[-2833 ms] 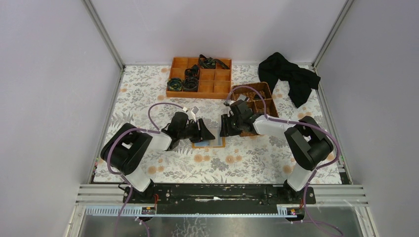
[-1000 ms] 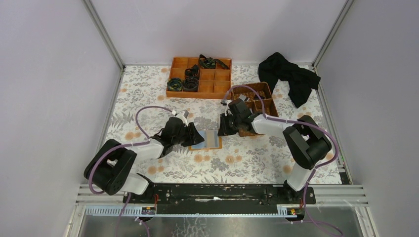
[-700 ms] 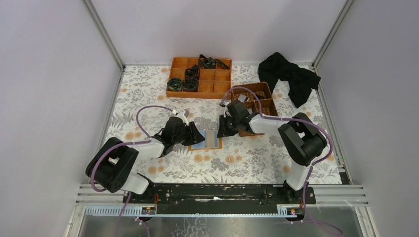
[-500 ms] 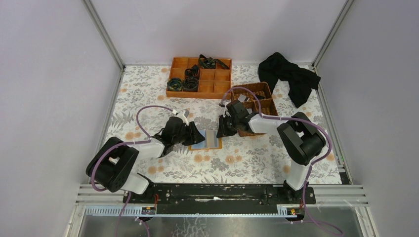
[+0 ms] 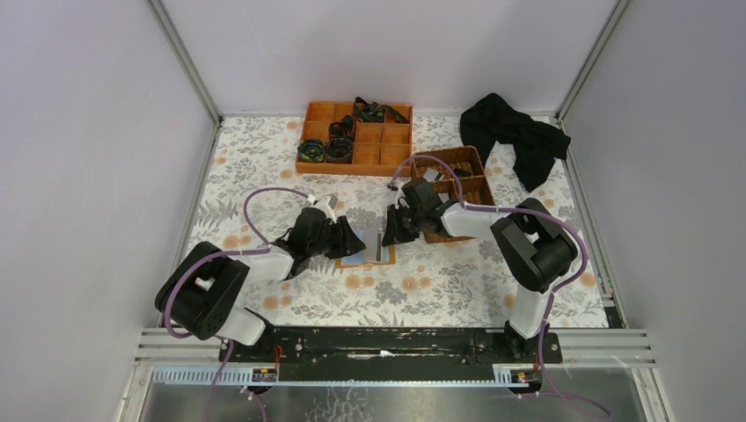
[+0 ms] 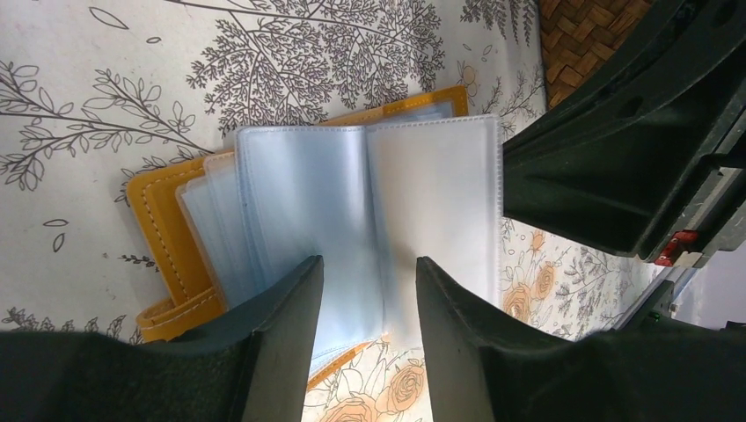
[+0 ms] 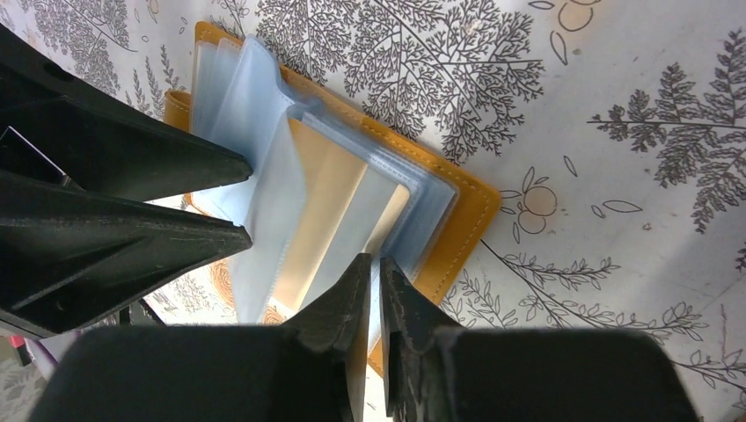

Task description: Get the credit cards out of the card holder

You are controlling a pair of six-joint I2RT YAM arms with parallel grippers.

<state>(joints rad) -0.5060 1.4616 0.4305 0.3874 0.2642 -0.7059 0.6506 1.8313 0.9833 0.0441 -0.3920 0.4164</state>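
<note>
The card holder lies open and flat at mid-table, orange cover down, with its pale plastic pages fanned up between 2 grippers. The left gripper hovers over the holder's left half, jaws spread, with the pages under the gap. The right gripper has its jaws almost pressed together on a clear sleeve, holding it raised. This looks like the page-parting step, and some cards are already out. The next move calls for pinching a card's edge. Behind sit a wicker basket and an orange tray.
</note>
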